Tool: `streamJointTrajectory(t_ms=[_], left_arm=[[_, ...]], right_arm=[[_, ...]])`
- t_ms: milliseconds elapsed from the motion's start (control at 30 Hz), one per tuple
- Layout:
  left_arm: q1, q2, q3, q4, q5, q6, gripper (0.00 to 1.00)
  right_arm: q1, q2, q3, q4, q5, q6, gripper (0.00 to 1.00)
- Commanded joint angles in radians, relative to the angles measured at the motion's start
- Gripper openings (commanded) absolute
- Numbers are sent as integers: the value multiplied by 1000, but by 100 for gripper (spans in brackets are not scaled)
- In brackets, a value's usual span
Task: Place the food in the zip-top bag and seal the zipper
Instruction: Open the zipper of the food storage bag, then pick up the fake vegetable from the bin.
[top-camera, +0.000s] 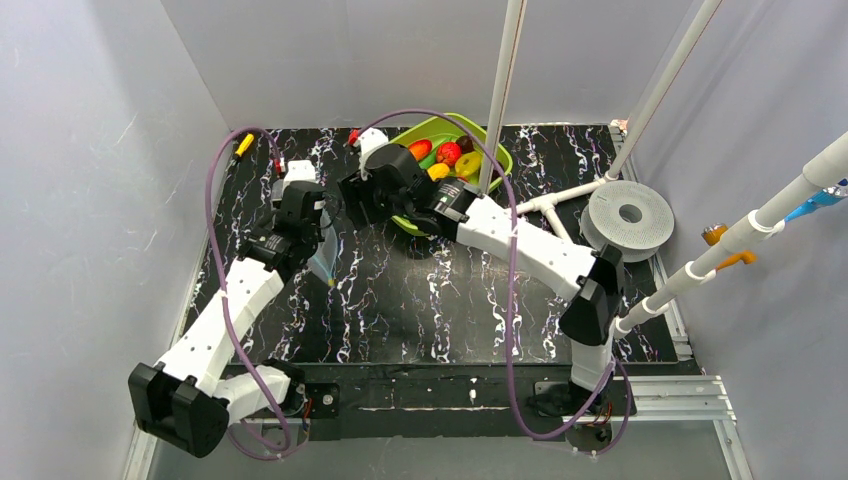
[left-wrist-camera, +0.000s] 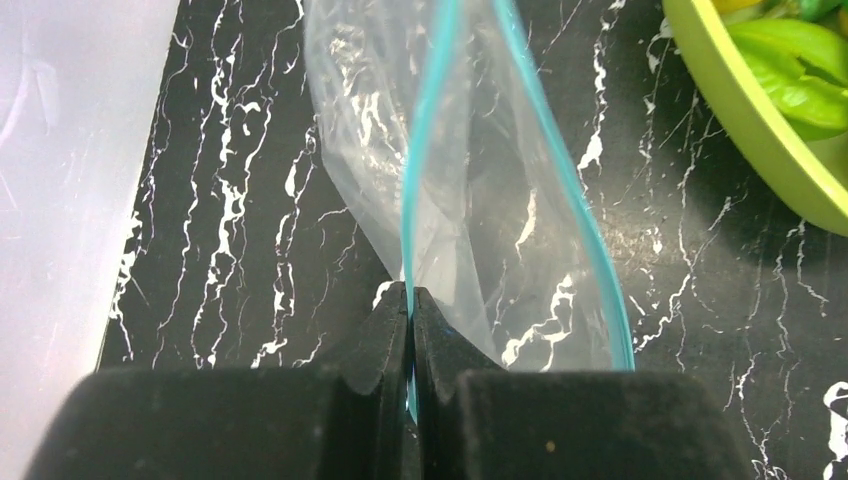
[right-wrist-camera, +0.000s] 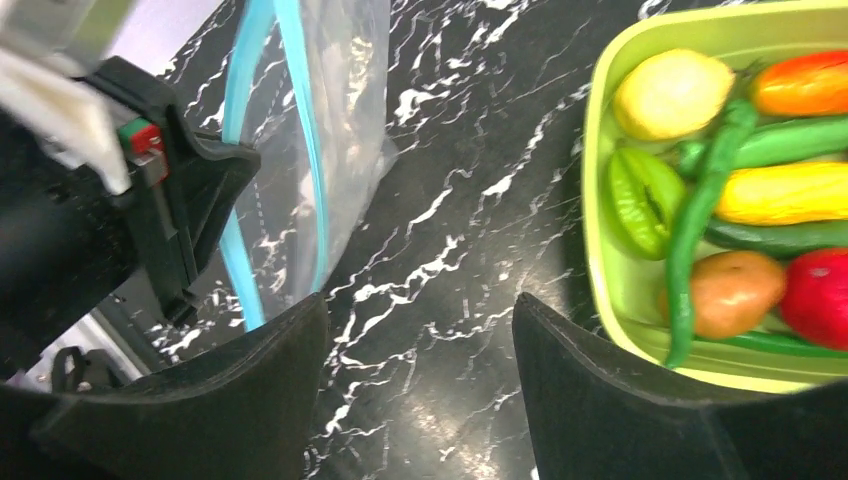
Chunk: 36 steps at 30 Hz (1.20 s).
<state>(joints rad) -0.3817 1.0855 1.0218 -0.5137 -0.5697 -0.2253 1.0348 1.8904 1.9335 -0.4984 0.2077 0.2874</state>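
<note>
Left fingers (left-wrist-camera: 385, 330) pinch the zipper (left-wrist-camera: 421, 150), zip-top bag (left-wrist-camera: 350, 120) gaping.
Right fingers (right-wrist-camera: 600, 400), wide and empty: take one food (right-wrist-camera: 735, 290) piece squarely.

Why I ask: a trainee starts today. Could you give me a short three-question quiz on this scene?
1. True or false: the left pincer is shut on the zipper of the zip-top bag.
2. Fill in: the right pincer is ____ and holds nothing.
3. Where is the food? A: inside the zip-top bag. B: in the green tray. C: between the right pincer's fingers.

Key: 1 true; 2 open; 3 B.
</note>
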Motion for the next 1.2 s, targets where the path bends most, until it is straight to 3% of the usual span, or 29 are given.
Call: streamJointTrajectory(t_ms=[0, 233, 367, 667, 900, 1167], left_arm=[[0, 25, 61, -52, -56, -17, 0], [0, 28, 55, -46, -43, -32, 0], [0, 35, 50, -36, -27, -35, 0], [0, 53, 46, -26, -7, -32, 0], [0, 52, 49, -25, 26, -39, 0], [0, 39, 49, -22, 37, -42, 0]], right_arm=[[-2, -131, -57, 113, 119, -136, 76], [-91, -131, -162, 158, 226, -140, 77], [-157, -83, -166, 164, 198, -123, 78], [-234, 196, 113, -39, 384, -178, 76], [-270, 298, 145, -65, 376, -204, 75], [-297, 363, 142, -81, 340, -198, 67]])
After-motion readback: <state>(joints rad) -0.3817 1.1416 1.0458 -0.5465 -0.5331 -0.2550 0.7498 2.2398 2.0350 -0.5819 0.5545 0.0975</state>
